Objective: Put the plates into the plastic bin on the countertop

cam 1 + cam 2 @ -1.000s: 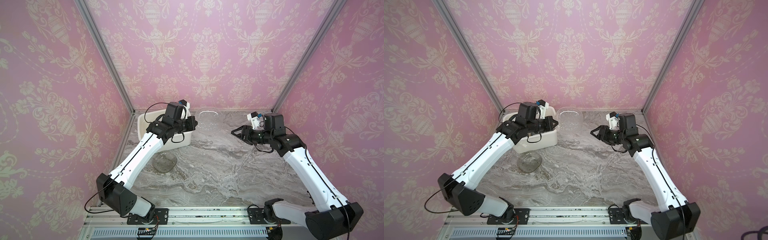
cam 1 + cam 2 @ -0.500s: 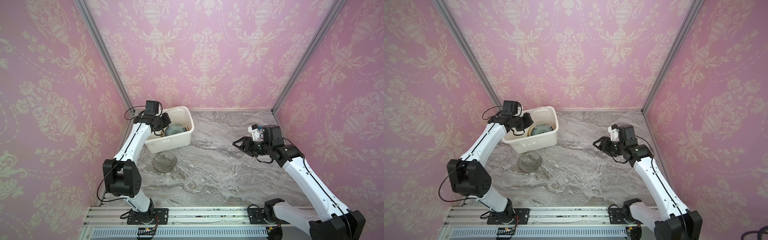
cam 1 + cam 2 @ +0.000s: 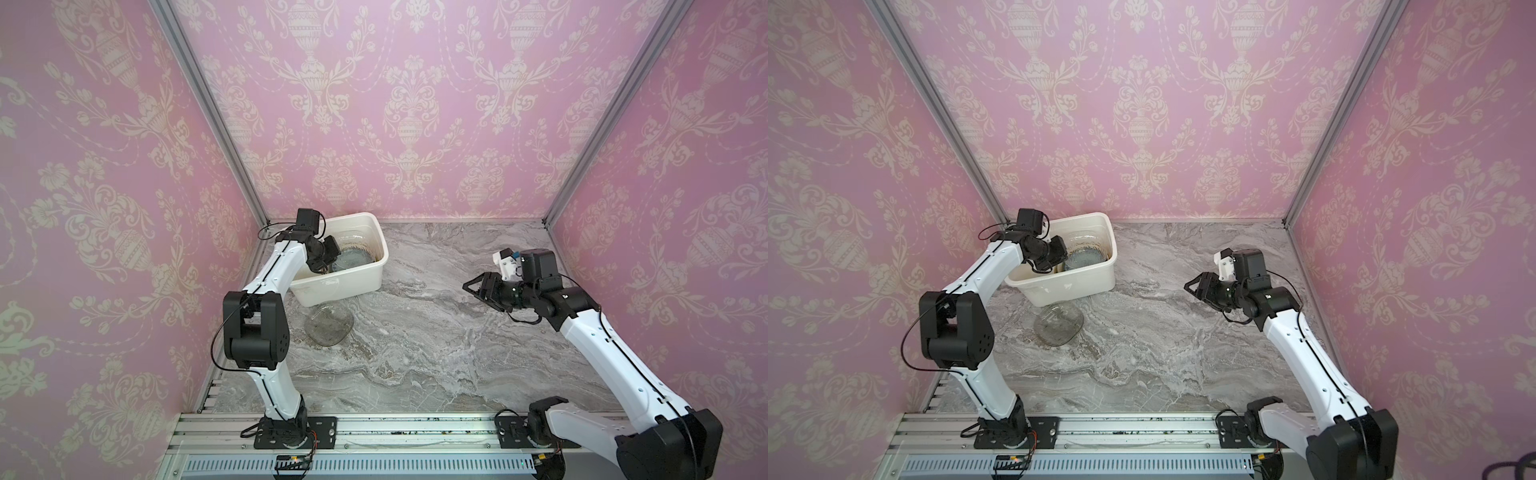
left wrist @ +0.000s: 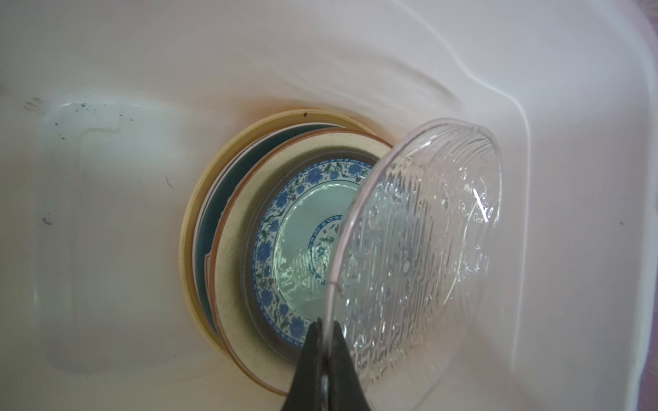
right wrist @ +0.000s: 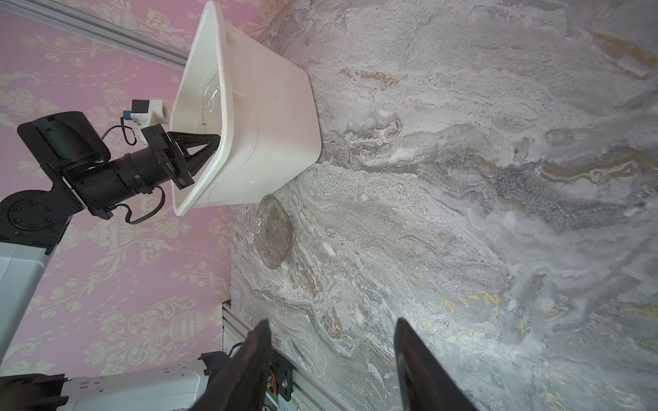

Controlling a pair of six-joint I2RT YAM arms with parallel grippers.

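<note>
The white plastic bin (image 3: 345,286) (image 3: 1075,286) (image 5: 270,135) stands at the back left of the grey marble countertop (image 3: 436,332). Inside it my left gripper (image 4: 322,325) (image 3: 328,259) is shut on the rim of a clear glass plate (image 4: 420,249), held tilted over a stack of plates. That stack shows a blue-patterned plate (image 4: 285,220) on a cream one (image 4: 231,284). A second clear grey glass plate (image 3: 330,326) (image 3: 1058,326) (image 5: 273,231) lies on the countertop just in front of the bin. My right gripper (image 3: 471,286) (image 3: 1192,286) (image 5: 333,322) hangs open and empty at the right.
Pink patterned walls close in the countertop on three sides, and the bin sits near the left wall. A metal rail (image 3: 374,428) with both arm bases runs along the front edge. Bare marble lies between the bin and my right gripper.
My left arm has folded back and brought the clear glass plate from the back of the countertop down into the bin. My right gripper has moved down a little, still open.
</note>
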